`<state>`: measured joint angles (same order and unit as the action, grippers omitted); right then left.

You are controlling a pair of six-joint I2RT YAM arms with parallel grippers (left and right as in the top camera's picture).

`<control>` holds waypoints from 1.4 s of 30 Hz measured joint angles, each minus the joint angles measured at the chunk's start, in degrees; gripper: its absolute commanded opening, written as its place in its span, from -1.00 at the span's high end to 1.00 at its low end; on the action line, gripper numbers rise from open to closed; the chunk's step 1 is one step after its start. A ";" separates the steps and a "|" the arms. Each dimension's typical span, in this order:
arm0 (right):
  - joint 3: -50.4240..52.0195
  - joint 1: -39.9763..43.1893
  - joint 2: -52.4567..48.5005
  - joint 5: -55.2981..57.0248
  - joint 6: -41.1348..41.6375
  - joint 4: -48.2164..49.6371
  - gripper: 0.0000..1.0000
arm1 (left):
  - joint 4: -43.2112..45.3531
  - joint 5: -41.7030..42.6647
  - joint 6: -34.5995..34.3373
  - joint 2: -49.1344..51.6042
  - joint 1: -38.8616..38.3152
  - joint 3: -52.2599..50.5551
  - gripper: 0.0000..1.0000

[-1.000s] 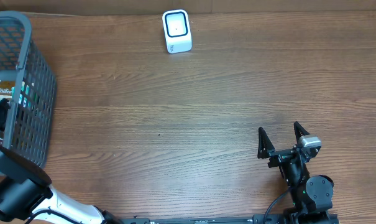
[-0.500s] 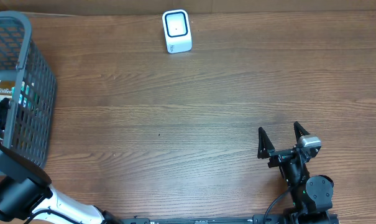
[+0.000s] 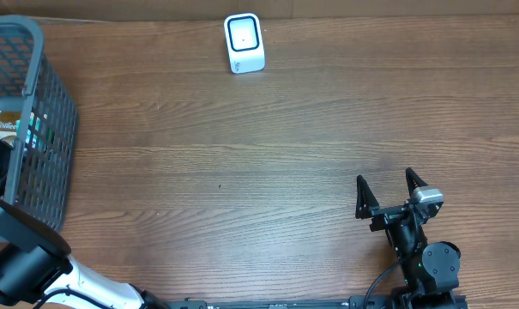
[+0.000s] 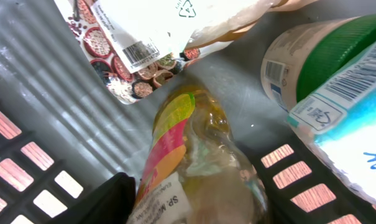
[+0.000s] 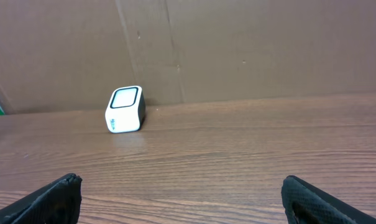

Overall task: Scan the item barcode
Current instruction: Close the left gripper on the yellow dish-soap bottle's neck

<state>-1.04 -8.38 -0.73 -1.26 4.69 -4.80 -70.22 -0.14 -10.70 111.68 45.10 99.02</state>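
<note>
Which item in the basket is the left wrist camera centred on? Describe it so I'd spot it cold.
Start at the grey basket at the left edge of the table. Inside, between the bean-printed packet and the green-lidded white tub, lies a clear bottle of pale yellow liquid. Only it is see-through, with a yellow, pink and orange label.

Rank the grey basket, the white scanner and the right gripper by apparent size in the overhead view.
1. Grey basket, largest by far, though cut off by the frame edge.
2. Right gripper, fingers spread, clearly bigger than the next; it may sit nearer the camera.
3. White scanner.
</note>
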 measured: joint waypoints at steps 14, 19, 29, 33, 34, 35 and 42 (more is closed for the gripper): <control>0.00 0.00 0.00 -0.02 0.00 0.02 -1.00 | -0.02 1.68 0.22 0.00 0.00 -0.04 -0.16; 0.00 0.00 0.00 -0.02 -0.02 0.02 -1.00 | -0.02 1.73 0.22 0.00 0.00 -0.07 0.00; 0.00 0.00 0.00 -0.04 0.00 -0.04 -1.00 | -0.02 1.86 0.37 0.00 0.00 -0.07 0.13; 0.00 0.00 0.00 -0.04 -0.02 0.02 -1.00 | -0.07 1.95 -0.07 0.00 0.00 -0.07 0.00; 0.00 0.00 0.00 -0.04 -0.02 0.02 -1.00 | -0.07 1.95 -0.28 0.00 0.00 -0.09 0.13; 0.00 0.00 0.00 -0.04 -0.02 0.02 -1.00 | -0.20 2.03 -0.37 0.00 0.00 -0.11 0.18; 0.00 0.00 0.00 0.00 -0.02 0.02 -1.00 | -0.31 2.05 -1.22 0.00 0.00 -0.09 0.28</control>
<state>-1.04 -8.38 -0.73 -1.26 4.67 -4.78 -70.52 1.91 -11.92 111.68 45.10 98.94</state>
